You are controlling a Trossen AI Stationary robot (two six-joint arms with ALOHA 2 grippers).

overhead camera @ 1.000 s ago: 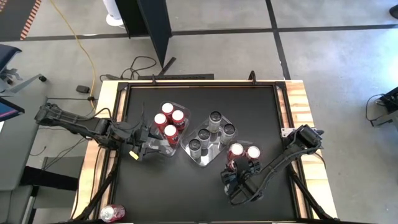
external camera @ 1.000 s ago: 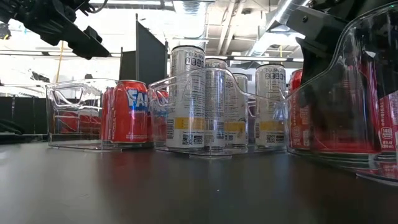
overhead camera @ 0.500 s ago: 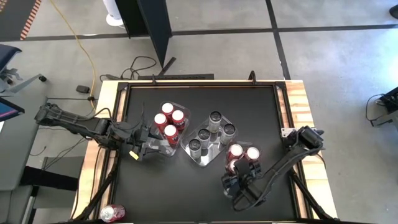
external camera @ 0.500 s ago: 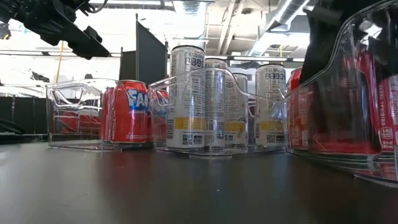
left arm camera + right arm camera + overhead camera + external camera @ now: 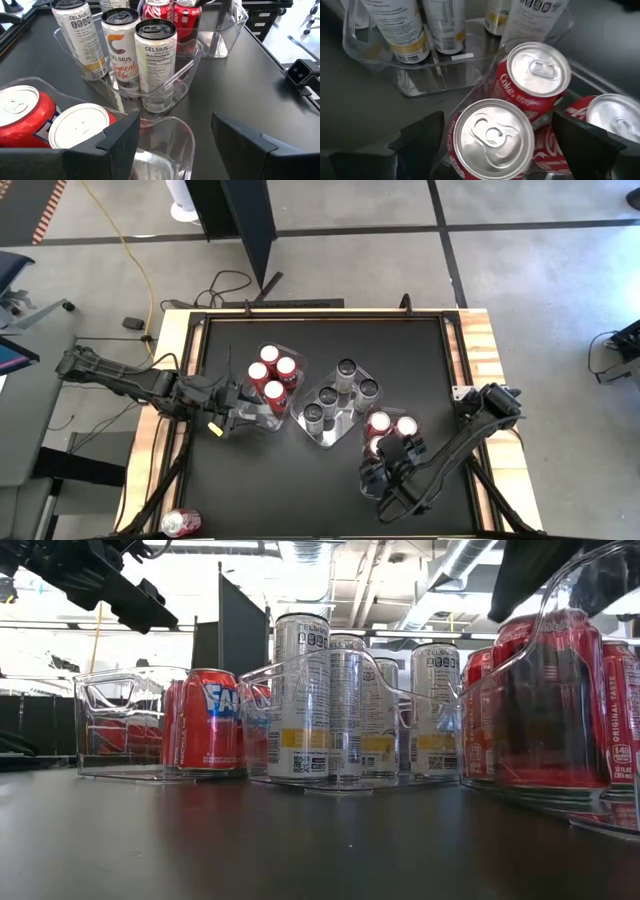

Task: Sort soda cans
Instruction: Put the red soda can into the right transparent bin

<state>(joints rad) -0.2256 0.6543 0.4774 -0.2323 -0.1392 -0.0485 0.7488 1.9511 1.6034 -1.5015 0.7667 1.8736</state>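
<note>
A black table (image 5: 320,480) holds three clear trays. The left tray (image 5: 262,385) has four red cans, the middle tray (image 5: 335,405) four silver cans, and the right tray (image 5: 390,435) three red cans. All stand upright, long axis vertical, tops up. The right gripper (image 5: 385,470) hovers just above the nearest red can (image 5: 492,135), fingers spread wide on either side, grasping nothing. The left gripper (image 5: 235,415) waits at the left tray's near end, fingers apart and empty. One more red can (image 5: 180,523) lies on its side at the table's front-left corner.

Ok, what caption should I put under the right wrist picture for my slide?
Open right gripper straddling a red Coke can in its clear tray, silver cans behind.
</note>
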